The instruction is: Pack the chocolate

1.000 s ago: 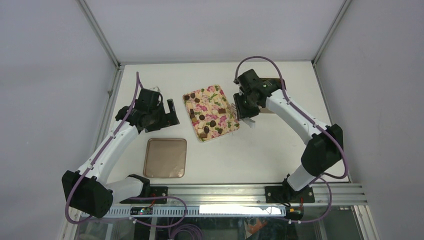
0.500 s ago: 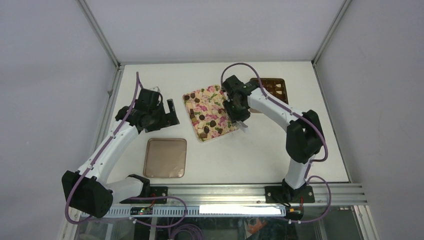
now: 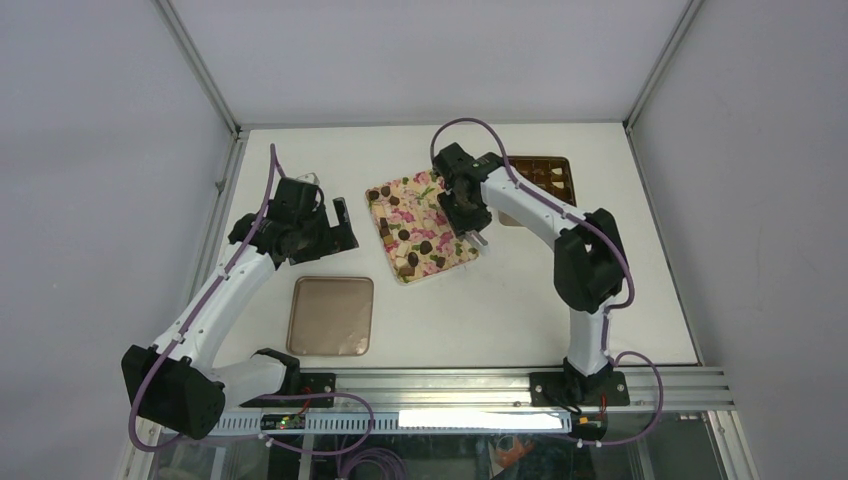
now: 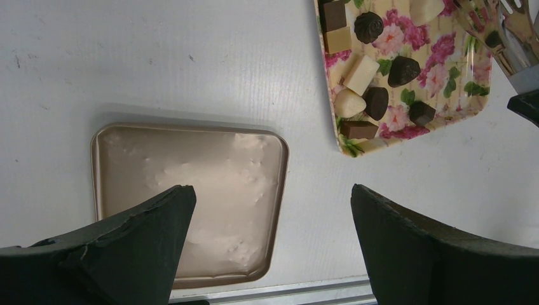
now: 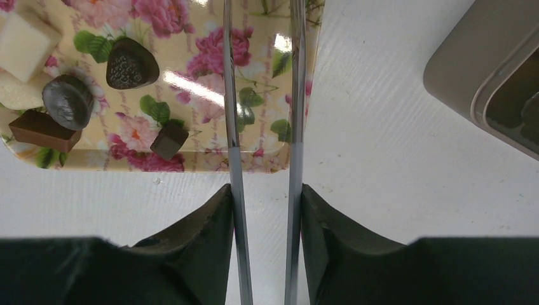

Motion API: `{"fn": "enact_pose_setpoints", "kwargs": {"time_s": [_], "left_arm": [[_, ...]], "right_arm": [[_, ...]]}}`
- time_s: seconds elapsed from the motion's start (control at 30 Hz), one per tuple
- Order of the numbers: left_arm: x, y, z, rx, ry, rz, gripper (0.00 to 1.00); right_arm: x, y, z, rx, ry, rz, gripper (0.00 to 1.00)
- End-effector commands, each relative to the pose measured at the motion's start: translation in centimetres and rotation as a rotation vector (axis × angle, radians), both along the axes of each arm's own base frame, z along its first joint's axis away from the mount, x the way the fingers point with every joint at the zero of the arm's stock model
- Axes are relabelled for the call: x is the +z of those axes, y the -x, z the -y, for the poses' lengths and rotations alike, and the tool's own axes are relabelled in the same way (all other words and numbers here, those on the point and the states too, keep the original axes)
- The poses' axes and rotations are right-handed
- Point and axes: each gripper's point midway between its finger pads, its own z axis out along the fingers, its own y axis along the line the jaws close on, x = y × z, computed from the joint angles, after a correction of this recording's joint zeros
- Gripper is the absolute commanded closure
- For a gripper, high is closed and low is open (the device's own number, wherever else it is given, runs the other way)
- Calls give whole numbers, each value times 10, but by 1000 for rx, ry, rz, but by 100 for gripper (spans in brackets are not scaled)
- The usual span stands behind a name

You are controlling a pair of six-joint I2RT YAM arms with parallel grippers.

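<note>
**A:** What can't you see?

**B:** The tongs (image 5: pixel 232 127) run off the top of the right wrist view, so their tips are cut off there. The left wrist view catches the tips in its top right corner, over the tray (image 3: pixel 452 256), but they are clipped by the frame. There's a dark speck between them and I can't tell what it is. The arm covers the left edge of the box (image 3: pixel 548 180) in the top view. Its cells are too small to read, and the right wrist view shows only one corner of it.

**A:** Grippers?

**B:** The right gripper (image 5: pixel 265 190) is clamped on the tongs, whose two blades are parallel with a gap between them. The left gripper (image 4: pixel 270 190) is spread wide and holds nothing. It hangs over the lid (image 4: pixel 191 178), and one finger hides one of the lid's near corners.

**A:** Chocolate?

**B:** The chocolate (image 5: pixel 130 63) is on the tray, loose and mostly toward the near end. The pieces are dark round, square and ridged shapes, with pale blocks mixed in. The tray sits on the table (image 3: pixel 470 310) between the lid and the box, and touches neither.

**A:** Any text or brand?

**B:** There are faint script lines in the tray's floral print, too small to read.
</note>
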Motion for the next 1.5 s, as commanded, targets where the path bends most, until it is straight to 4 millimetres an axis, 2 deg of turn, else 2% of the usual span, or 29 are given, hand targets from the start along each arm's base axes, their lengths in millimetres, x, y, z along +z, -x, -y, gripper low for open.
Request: {"fn": "enact_pose_setpoints", "kwargs": {"time_s": [0.0, 0.07, 0.23, 0.33, 0.57, 0.67, 0.77, 0.9, 1.07, 1.2, 1.33, 1.47], "left_arm": [[10, -5, -2, 7, 10, 55, 1], [9, -4, -3, 7, 9, 53, 1], [7, -4, -3, 9, 7, 47, 1], [7, -5, -3, 9, 7, 46, 1], [6, -7, -3, 9, 3, 40, 1], [6, -7, -1, 7, 6, 37, 1], [5, -7, -2, 8, 6, 37, 1], [4, -7, -1, 6, 6, 33, 1], [4, -7, -1, 4, 8, 35, 1], [4, -7, -1, 5, 9, 35, 1], [4, -7, 0, 6, 11, 33, 1], [5, -8, 0, 7, 14, 33, 1]], "right_arm": [[14, -13, -7, 21, -8, 56, 61], [15, -13, -7, 20, -10, 57, 70], [23, -10, -7, 22, -22, 66, 100], [33, -8, -6, 8, -35, 82, 100], [73, -3, -8, -22, -141, 145, 100], [89, -4, -1, -55, -181, 175, 100], [105, -11, 19, -123, -200, 218, 100], [113, -26, 75, -306, -196, 239, 100], [94, -29, 134, -484, -177, 173, 100], [78, -30, 167, -576, -164, 126, 100], [66, -33, 185, -627, -168, 99, 100], [57, -37, 190, -639, -160, 82, 100]]}}
